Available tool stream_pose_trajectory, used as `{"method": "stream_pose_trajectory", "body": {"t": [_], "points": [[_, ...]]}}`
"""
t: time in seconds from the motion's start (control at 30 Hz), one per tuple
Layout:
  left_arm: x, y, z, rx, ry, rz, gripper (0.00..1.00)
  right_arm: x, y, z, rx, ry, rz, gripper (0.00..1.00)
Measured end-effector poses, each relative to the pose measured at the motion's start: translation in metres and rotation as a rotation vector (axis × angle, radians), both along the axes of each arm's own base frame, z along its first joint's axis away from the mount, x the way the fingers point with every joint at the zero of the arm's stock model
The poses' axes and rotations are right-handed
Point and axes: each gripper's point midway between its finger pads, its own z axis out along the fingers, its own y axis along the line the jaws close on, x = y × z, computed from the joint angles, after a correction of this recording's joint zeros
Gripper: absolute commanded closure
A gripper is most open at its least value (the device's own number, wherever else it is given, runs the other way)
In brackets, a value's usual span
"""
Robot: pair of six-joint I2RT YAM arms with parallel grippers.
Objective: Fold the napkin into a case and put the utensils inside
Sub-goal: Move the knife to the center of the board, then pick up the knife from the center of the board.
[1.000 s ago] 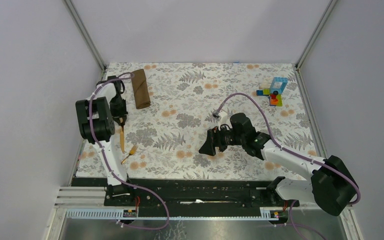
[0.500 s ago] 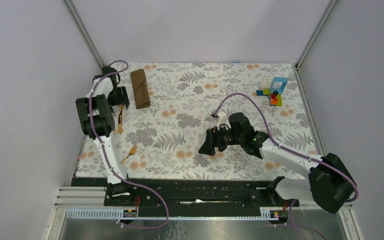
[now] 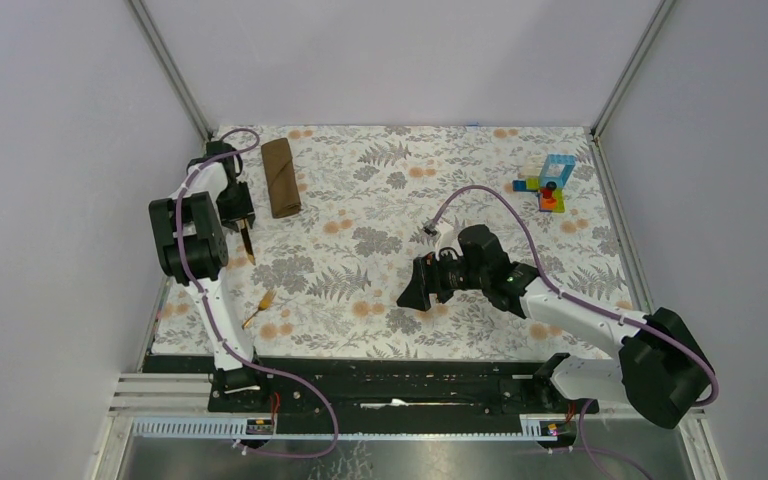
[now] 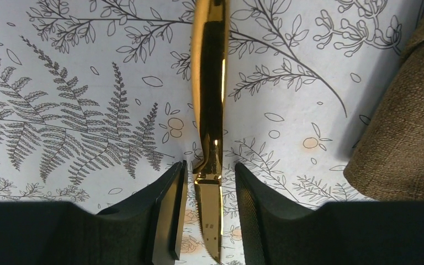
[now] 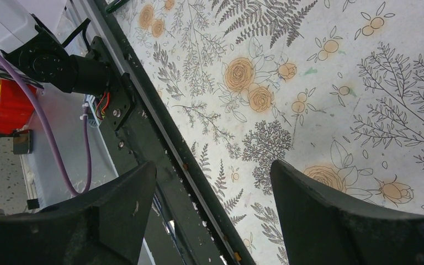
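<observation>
The brown napkin (image 3: pixel 281 177) lies folded into a narrow strip at the table's far left; its edge also shows in the left wrist view (image 4: pixel 403 127). My left gripper (image 3: pixel 245 222) is just left of the strip and closing on a gold knife (image 3: pixel 249 245). In the left wrist view the knife (image 4: pixel 210 83) runs straight out between the fingers of the left gripper (image 4: pixel 210 165), its serrated blade nearest the camera, above the floral cloth. A second yellow utensil (image 3: pixel 260 306) lies near the front left. My right gripper (image 3: pixel 410 290) is open and empty in mid-table, also shown in the right wrist view (image 5: pixel 212 165).
A small stack of colourful toy blocks (image 3: pixel 550 180) stands at the far right. The black rail at the table's front edge (image 5: pixel 143 138) shows below the right gripper. Grey walls and metal posts close in the table's left, right and back.
My left gripper has carried the knife a little way toward the far side, close to the napkin strip. The right arm has barely moved.
</observation>
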Motion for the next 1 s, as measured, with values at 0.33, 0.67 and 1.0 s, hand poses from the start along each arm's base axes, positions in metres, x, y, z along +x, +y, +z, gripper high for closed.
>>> {"method": "stream_pose_trajectory", "body": {"t": [0.33,0.67,1.0], "points": [[0.0001,-0.0005,0.0002,0.018,0.004,-0.008,0.58,-0.0001,-0.0001,0.0030,0.006,-0.007,0.000,0.18],[0.0020,-0.0061,-0.0016,-0.009,0.014,-0.007,0.82,-0.0001,0.0000,0.0035,0.008,-0.008,0.000,0.17],[0.0010,-0.0068,0.0013,0.002,0.005,0.001,1.00,0.0000,0.0000,0.0034,0.008,-0.008,-0.001,0.17]]}}
